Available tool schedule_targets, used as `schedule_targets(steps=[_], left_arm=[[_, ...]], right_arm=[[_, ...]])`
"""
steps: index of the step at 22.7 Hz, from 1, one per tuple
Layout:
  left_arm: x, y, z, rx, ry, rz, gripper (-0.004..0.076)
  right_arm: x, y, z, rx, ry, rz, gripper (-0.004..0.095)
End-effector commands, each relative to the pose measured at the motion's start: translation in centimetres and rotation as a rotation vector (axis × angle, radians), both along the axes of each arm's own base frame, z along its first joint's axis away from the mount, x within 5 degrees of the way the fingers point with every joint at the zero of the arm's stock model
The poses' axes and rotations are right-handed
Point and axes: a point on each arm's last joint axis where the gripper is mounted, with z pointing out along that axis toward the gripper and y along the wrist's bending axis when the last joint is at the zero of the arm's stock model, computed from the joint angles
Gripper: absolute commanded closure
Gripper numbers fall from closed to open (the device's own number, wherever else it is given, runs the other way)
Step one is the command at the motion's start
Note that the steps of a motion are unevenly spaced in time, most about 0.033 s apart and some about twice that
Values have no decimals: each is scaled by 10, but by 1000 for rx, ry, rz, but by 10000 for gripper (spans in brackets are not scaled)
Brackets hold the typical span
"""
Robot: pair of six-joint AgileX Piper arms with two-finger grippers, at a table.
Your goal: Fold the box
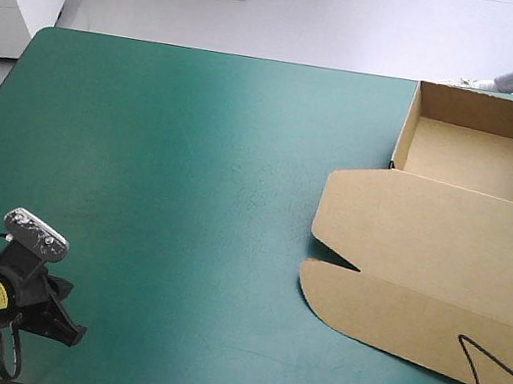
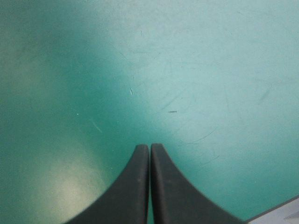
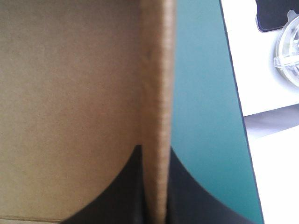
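Right claw (image 3: 155,148) apparently clamps box (image 3: 156,70) wall; high view hides grip. Left claw (image 2: 149,146) closed, empty.

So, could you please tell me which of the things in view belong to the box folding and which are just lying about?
In the job: the box, an open tray with its lid flat; the right gripper, shut on one tray wall.
Not in the job: the left gripper, shut over the teal-green cover, away from the box; a clear round object off the table.
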Motion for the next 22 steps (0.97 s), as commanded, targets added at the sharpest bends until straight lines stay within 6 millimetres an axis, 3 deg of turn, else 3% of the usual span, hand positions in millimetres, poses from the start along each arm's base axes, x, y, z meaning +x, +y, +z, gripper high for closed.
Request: schedule_targets(steps=[1,8,15,22], left_arm=[[3,-1,9,-22,-55,6,734],[0,1,6,1,-3,7,734],[-1,0,6,-7,2,5,734],[-1,0,6,-7,2,5,734]], right_arm=[[-16,-10,44,-46,-135,15,927],[-31,-43,44,67,-176,-40,911],[-31,-50,46,66,-211,-78,140],[-38,-46,55,79,-211,-73,116]])
